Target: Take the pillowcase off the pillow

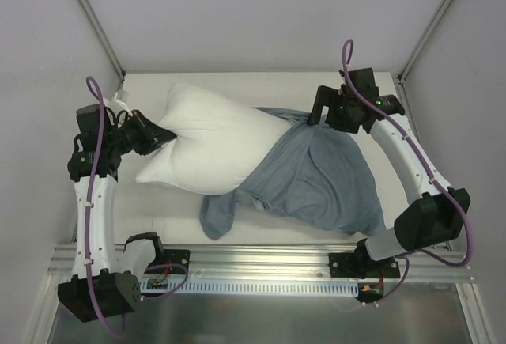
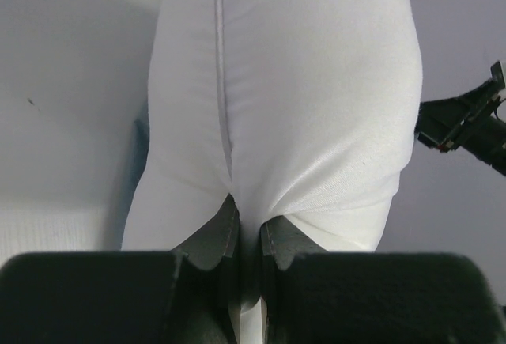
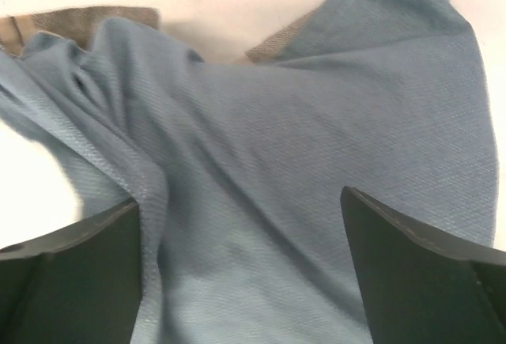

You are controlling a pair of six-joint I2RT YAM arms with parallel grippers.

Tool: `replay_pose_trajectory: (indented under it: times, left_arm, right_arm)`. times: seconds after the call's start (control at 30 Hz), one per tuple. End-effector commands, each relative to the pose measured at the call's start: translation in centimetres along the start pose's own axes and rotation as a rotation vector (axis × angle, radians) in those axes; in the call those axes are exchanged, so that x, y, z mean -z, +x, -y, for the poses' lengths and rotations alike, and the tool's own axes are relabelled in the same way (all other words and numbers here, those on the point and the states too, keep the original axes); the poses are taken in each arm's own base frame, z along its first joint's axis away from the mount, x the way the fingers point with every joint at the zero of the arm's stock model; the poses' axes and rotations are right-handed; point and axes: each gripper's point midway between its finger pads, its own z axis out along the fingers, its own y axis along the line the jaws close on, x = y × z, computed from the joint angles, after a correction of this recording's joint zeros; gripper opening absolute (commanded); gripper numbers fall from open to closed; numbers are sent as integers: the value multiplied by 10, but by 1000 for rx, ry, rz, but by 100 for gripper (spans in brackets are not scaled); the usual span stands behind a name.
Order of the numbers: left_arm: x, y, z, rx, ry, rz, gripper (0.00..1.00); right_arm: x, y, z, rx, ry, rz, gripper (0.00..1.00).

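Note:
The white pillow (image 1: pixel 207 146) lies across the middle of the table, its right end still inside the grey-blue pillowcase (image 1: pixel 316 182), which spreads limp to the right. My left gripper (image 1: pixel 164 136) is shut on the pillow's left edge; in the left wrist view the white pillow (image 2: pixel 300 99) fabric is pinched between the two fingers (image 2: pixel 215 237). My right gripper (image 1: pixel 316 115) hovers at the pillowcase's far right corner, jaws wide apart. In the right wrist view the pillowcase (image 3: pixel 261 170) lies below the open gripper (image 3: pixel 241 202), with nothing held.
White table surface (image 1: pixel 261 83) shows behind the pillow, with enclosure walls and frame posts (image 1: pixel 95 20) at the back. A metal rail (image 1: pixel 261 261) runs along the near edge by the arm bases. A loose pillowcase flap (image 1: pixel 217 217) hangs toward the front.

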Motion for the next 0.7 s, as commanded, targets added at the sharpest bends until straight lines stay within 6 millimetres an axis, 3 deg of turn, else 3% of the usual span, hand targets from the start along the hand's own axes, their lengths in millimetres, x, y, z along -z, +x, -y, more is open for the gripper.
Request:
replay_pose_trajectory:
  times: [0.0,0.07,0.1,0.13,0.2,0.33,0.4,0.53,0.67]
  left_arm:
    - [10,-29,11,-45,-7,117,0]
    - [5,-26,1,-26,-36,111,0]
    - [3,-25,-3,-21,-46,107,0]
    - [1,-22,-9,-14,-60,99,0]
    - [-3,-22,-17,-10,-82,95,0]
    - [-5,-26,-24,-15,-111,103,0]
    - [-4,-27,-23,-22,-112,109,0]
    - [1,-28,-29,-35,-140,116,0]
    - [1,-26,-40,-18,-176,114,0]
  right_arm:
    - [35,14,41,-20,65,61,99]
    - [44,21,82,-124,121,84,99]
    - [49,39,99,-162,140,82,100]
    - [53,42,119,-229,156,99,97]
    - [51,66,141,-323,159,80,96]
    - [33,84,145,-452,98,61,96]
    - [28,83,146,-495,75,56,96]
    - [27,67,145,-525,42,80,96]
    - [51,39,137,-477,33,166,96]
